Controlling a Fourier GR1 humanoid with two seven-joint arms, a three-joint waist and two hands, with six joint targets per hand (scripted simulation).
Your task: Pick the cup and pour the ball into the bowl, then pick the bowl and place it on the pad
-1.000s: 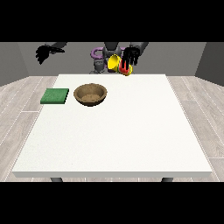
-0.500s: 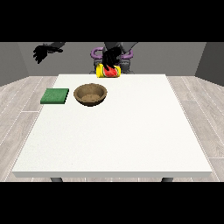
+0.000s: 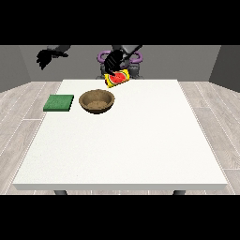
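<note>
Grey-walled room, wood-plank floor, large white table (image 3: 126, 140) filling the near ground. Nothing noted on the near half of that surface. Further back, toward the view's left: a green pad (image 3: 59, 102) lying flat, and just beside it, apart, a brown wooden bowl (image 3: 97, 101) standing upright. Beyond and above the bowl's far right rim — a yellow cup (image 3: 117, 78) tipped steeply, mouth toward the camera, red watermelon print visible on it. Held by the hand at the view's right (image 3: 113, 60), fingers curled round the cup. Hand at the view's left (image 3: 46, 57) raised well clear of the table, holding nothing; finger state cannot be told.

Judged step: pouring, ball not yet out. Next calls for bringing the mouth over the bowl and tipping further.
</note>
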